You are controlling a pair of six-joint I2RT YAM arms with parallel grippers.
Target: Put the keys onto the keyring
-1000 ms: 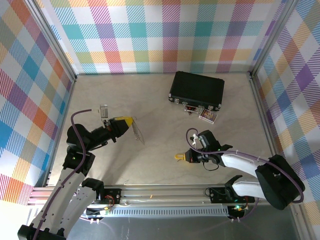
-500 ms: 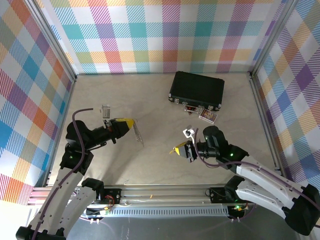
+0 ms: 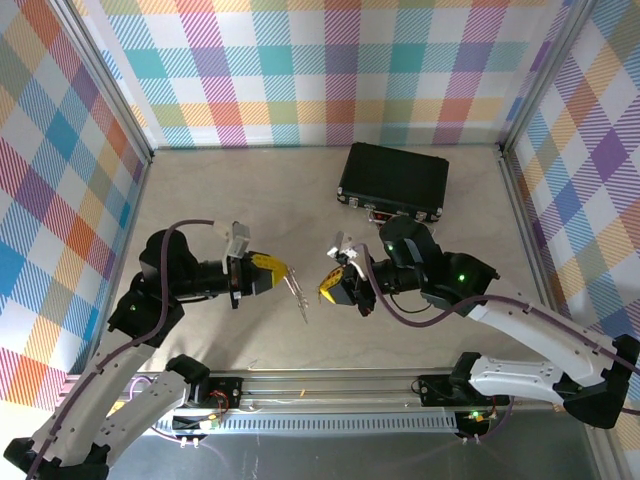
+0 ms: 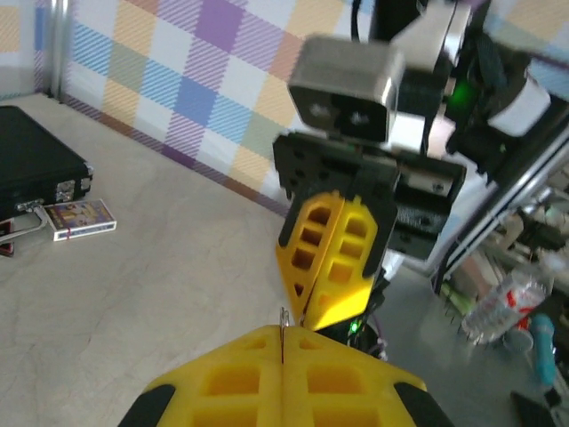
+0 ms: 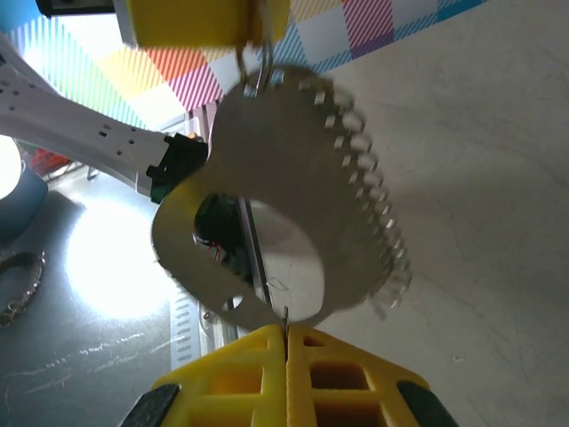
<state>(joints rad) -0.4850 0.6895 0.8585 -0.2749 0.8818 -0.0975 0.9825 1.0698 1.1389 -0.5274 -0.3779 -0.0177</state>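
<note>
Top: both pincers are up off the table, on my side of the case point(image 3: 392, 180).
- The left gripper point(image 3: 275, 268) is closed on the keyring point(image 3: 297, 295).
- The ring is a flat metal plate. Its long axis runs from the fingertips diagonally toward the near edge, away from the case.
- The right gripper point(image 3: 328, 287) is tip to tip with it, just right of the ring, directly below the case's left end. It's closed. I can't make out what it holds from here.

Left wrist: my own yellow fingers are shut, and the ring shows edge-on as a thin strip point(image 4: 283, 322) standing straight up from the seam.
- The right gripper point(image 4: 313, 294) faces me, closed and almost touching the ring.
- The case point(image 4: 36, 165) is far left, well apart.

Right wrist: the right gripper point(image 5: 286, 342) is clamped on a key point(image 5: 284, 151).
- The ring is blurred and seen flat side on, with the teeth down its right edge.
- Its long axis runs from my fingertips up toward the left gripper point(image 5: 204, 22), with a big hole in the end near my grip.
- It hangs from the left fingers by small wire loops at its far end.

Step, as I read it: threading this key onto the ring. The two are presented to each other but I don't see the key on the ring yet.

Next move needs the key lined up with the ring, which sits close to my fingertips, so there's little clearance. Then a slow push. The ring is thin and will likely swing or slip.
</note>
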